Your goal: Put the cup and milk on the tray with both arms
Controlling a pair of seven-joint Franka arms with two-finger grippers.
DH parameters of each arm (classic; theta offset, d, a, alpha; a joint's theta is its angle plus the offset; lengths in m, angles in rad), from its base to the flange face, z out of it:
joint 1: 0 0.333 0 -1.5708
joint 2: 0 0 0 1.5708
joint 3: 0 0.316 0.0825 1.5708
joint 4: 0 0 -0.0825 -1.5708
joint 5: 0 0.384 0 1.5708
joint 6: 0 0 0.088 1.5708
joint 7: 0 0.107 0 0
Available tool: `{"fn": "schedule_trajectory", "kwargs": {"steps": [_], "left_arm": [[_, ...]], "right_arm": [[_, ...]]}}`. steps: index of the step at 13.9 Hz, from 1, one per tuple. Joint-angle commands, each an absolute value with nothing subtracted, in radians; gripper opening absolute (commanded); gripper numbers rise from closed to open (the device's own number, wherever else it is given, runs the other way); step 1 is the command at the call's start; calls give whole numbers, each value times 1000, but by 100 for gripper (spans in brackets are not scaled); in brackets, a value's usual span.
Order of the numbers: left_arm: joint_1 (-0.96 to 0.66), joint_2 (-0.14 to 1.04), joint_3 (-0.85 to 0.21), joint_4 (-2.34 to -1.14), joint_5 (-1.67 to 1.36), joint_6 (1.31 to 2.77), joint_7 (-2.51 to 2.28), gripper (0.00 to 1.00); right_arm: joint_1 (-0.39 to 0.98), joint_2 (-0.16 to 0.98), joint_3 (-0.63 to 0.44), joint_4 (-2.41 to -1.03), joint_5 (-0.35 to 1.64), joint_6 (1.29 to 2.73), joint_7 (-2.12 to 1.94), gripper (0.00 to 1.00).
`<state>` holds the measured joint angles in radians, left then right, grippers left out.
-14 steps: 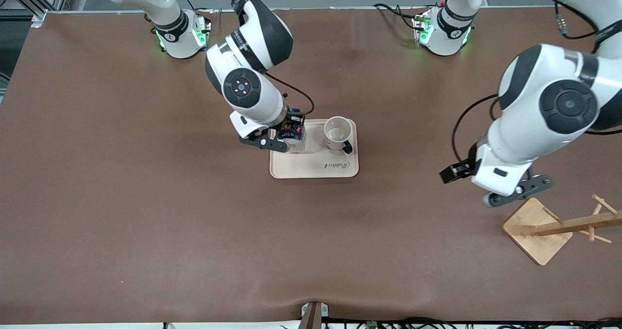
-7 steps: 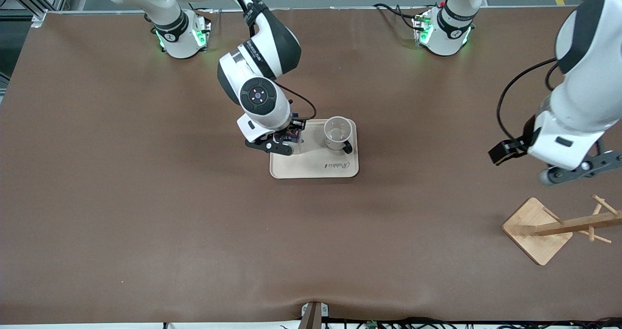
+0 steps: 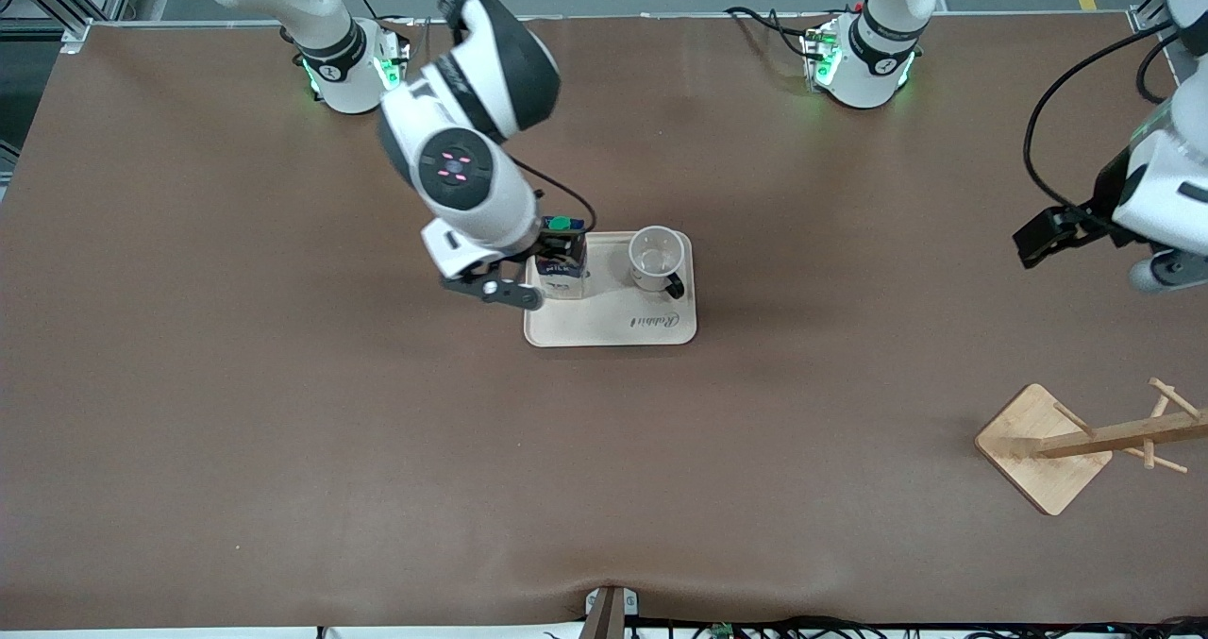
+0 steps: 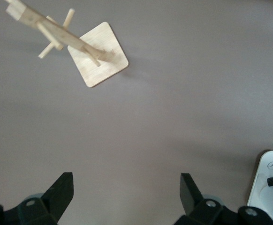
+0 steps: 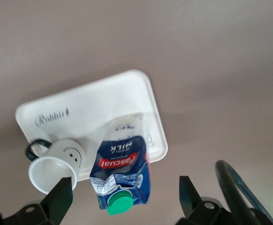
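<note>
The cream tray (image 3: 604, 323) lies in the middle of the table. The white cup (image 3: 658, 257) stands on it toward the left arm's end, with its black handle toward the front camera. The blue milk carton (image 3: 560, 266) with its green cap stands on the tray beside the cup, toward the right arm's end. My right gripper (image 3: 495, 288) is open and empty, up over the tray's edge by the carton. In the right wrist view the carton (image 5: 122, 168), the cup (image 5: 56, 166) and the tray (image 5: 89, 108) show below my open right gripper (image 5: 125, 190). My left gripper (image 3: 1166, 269) is open and empty (image 4: 125, 183) over bare table.
A wooden mug rack (image 3: 1043, 448) stands near the left arm's end of the table, nearer the front camera than the tray. It also shows in the left wrist view (image 4: 99, 54). A corner of the tray (image 4: 264, 187) shows there too.
My right gripper let go of the milk and rose, shifting toward the right arm's end; the carton now stands free on the tray. My left arm drew away toward its end of the table.
</note>
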<state>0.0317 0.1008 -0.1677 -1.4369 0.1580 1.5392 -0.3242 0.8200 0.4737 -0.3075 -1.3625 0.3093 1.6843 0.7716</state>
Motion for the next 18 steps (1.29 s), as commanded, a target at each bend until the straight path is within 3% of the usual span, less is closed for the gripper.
{"fn": "schedule_trajectory", "kwargs": {"steps": [1,5,7,11,15,18], "left_arm": [[9,-30,-118,-1572,95,1546,-284,100],[9,-92,-104,-1632,80,1545,-282,100],[17,-95,-106,-1629,78,1543,-279,100],[12,-97,-118,-1631,69,1525,-276,100],[15,-101,-117,-1629,29,1508,-241,100],[18,-97,-110,-1631,29,1499,-166,100]], "right_arm": [[726,454,-311,-1309,307,1593,724,100],[602,431,-339,-1125,290,1442,723,100],[559,361,-345,-1135,281,1375,716,100],[445,214,-364,-1323,148,1391,242,100],[379,27,-368,-1599,14,1570,4,100],[327,-14,-374,-1658,-17,1586,-150,100]]}}
